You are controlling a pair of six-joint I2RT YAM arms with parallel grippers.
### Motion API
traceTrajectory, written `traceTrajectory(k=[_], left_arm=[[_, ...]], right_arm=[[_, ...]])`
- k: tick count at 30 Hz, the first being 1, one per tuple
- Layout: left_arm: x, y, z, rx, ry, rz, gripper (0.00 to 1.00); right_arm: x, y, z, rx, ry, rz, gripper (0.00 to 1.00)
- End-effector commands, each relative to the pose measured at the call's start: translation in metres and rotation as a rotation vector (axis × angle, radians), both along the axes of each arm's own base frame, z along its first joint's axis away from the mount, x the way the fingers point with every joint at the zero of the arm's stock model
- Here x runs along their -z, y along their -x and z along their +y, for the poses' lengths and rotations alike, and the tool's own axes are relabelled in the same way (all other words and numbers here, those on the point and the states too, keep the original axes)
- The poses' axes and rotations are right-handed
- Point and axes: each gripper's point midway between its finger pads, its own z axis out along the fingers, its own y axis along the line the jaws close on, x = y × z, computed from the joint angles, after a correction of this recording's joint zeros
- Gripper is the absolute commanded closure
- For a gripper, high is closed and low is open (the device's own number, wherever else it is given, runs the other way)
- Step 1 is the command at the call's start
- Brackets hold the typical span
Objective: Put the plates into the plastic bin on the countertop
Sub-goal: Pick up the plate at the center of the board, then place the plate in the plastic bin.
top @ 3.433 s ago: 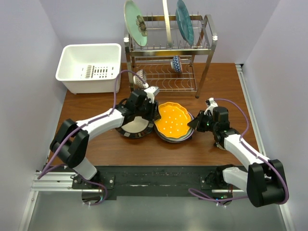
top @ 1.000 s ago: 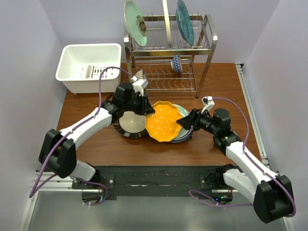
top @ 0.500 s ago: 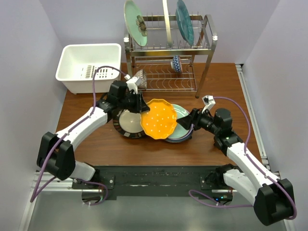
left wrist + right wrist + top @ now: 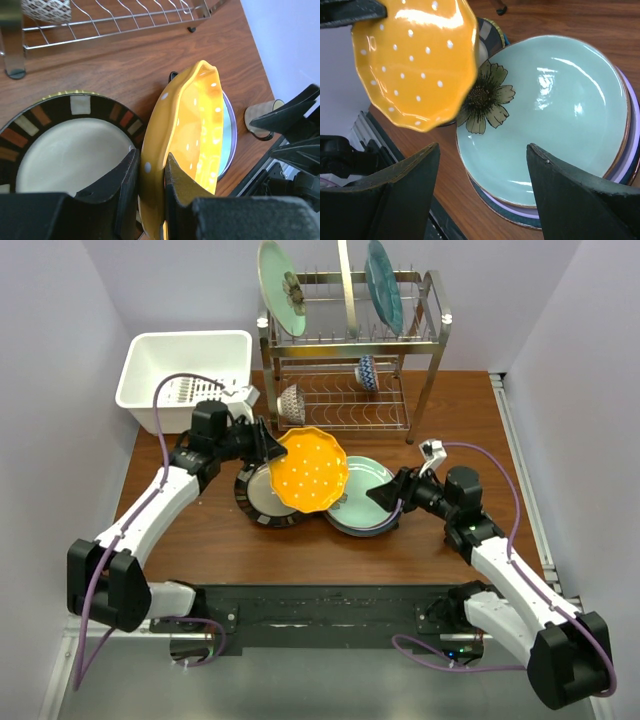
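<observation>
My left gripper (image 4: pixel 268 448) is shut on the rim of the orange scalloped dotted plate (image 4: pixel 311 472), which hangs tilted above the table; the grip shows close up on the orange plate (image 4: pixel 185 130) between the left gripper's (image 4: pixel 150 165) jaws. Under it lies the black-striped plate (image 4: pixel 258 502) with its cream centre (image 4: pixel 65 150). To the right, a pale green flower plate (image 4: pixel 555 115) tops a stack with lavender and dark blue rims below. My right gripper (image 4: pixel 386 496) hovers open over the stack's right side, the right gripper (image 4: pixel 484 147) holding nothing. The white plastic bin (image 4: pixel 150 390) stands at the back left.
A two-tier steel wire rack (image 4: pixel 425 350) stands at the back centre with a pale green plate (image 4: pixel 282 285) and a teal plate (image 4: pixel 384 285) upright on top and small patterned bowls (image 4: pixel 367 371) on the lower tier. Walls close in on both sides.
My left arm has lifted the orange plate off the stack and swung it left and back, over the black-striped plate. The flower plate is now uncovered. The right arm has let go of the orange plate and risen a little.
</observation>
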Motion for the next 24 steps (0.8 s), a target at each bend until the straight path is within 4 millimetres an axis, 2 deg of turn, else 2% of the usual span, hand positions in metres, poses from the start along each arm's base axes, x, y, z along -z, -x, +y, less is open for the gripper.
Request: traceTrajectory(k=[1, 24], left_arm=[[-0.064, -0.004, 0.006, 0.03, 0.115, -0.17, 1.0], [-0.101, -0.047, 0.13, -0.275, 0.106, -0.214, 1.0]], right_arm=[[0.003, 0.007, 0.002, -0.027, 0.003, -0.009, 0.26], [0.021, 0.013, 0.0, -0.034, 0.021, 0.03, 0.26]])
